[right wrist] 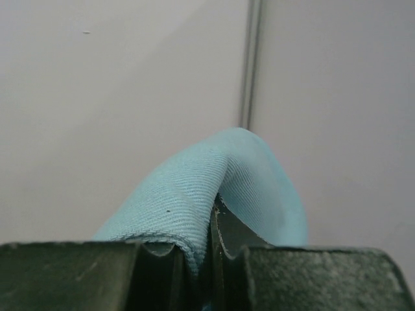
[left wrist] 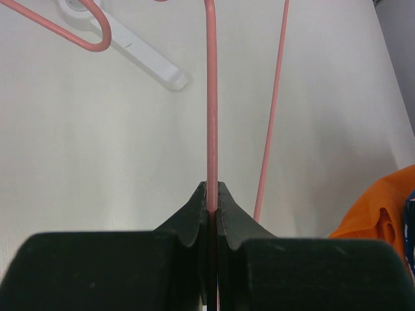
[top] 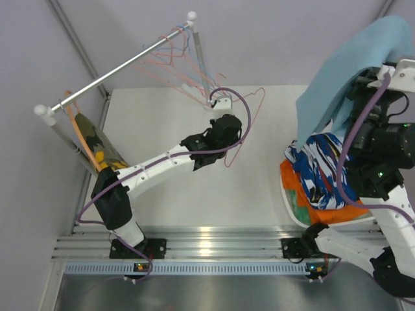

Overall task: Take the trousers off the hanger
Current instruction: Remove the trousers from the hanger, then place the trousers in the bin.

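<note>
At the far left, the camouflage trousers (top: pixel 97 146) hang from the low end of the rail (top: pixel 117 68), the one pair not yet taken off. A cluster of bare hangers (top: pixel 178 45) sits at the rail's upper end. Near the middle of the table, the left claw (left wrist: pixel 212 194) is pinched tight on the straight wire of a pink hanger (left wrist: pixel 211 97), with no gap showing between its fingers and no cloth on the wire. On the right, the right claw (right wrist: pixel 209 220) is clamped on a fold of the light blue trousers (top: pixel 343 71), held high so they drape over the pile. That pile has the patterned trousers (top: pixel 321 165) on top, the orange trousers (top: pixel 331 210) below and a sliver of the green trousers (top: pixel 299 207) at the edge. The step in hand looks like the end of freeing the light blue pair, since hanger and cloth are well apart. The next move probably calls for lowering that pair onto the pile and letting go. The left arm would set the hanger aside before reaching for the camouflage pair.
</note>
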### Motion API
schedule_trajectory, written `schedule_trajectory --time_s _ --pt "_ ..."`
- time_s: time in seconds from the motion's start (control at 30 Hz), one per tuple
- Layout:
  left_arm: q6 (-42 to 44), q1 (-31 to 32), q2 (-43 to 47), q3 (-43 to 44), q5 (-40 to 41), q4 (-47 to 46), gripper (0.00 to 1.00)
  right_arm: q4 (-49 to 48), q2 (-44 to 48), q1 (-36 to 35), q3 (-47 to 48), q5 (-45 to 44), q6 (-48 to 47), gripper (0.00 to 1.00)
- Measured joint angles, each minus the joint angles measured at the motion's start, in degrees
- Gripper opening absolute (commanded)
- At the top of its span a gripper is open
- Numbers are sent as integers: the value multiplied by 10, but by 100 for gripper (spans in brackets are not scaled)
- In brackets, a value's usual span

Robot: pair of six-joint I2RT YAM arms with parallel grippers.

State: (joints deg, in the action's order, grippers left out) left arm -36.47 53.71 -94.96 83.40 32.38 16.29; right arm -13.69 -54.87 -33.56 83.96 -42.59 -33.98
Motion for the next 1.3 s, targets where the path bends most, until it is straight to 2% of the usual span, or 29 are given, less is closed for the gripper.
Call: schedule_trajectory --time_s 0.33,0.57,0.77,0.97,1.3 --pt "9 -8 0 -5 -15 0 0 36 113 0 -14 -154 -125 0" --pt "14 -10 0 -5 -18 0 0 90 131 0 -15 -236 -189 0" --pt "15 -13 0 -6 -20 0 0 127 144 0 -77 -293 -231 0" --pt "15 -16 0 -9 -26 0 0 143 143 0 -99 -318 -257 0" --pt "14 -21 0 -18 -33 1 0 127 159 0 -61 -325 -312 0"
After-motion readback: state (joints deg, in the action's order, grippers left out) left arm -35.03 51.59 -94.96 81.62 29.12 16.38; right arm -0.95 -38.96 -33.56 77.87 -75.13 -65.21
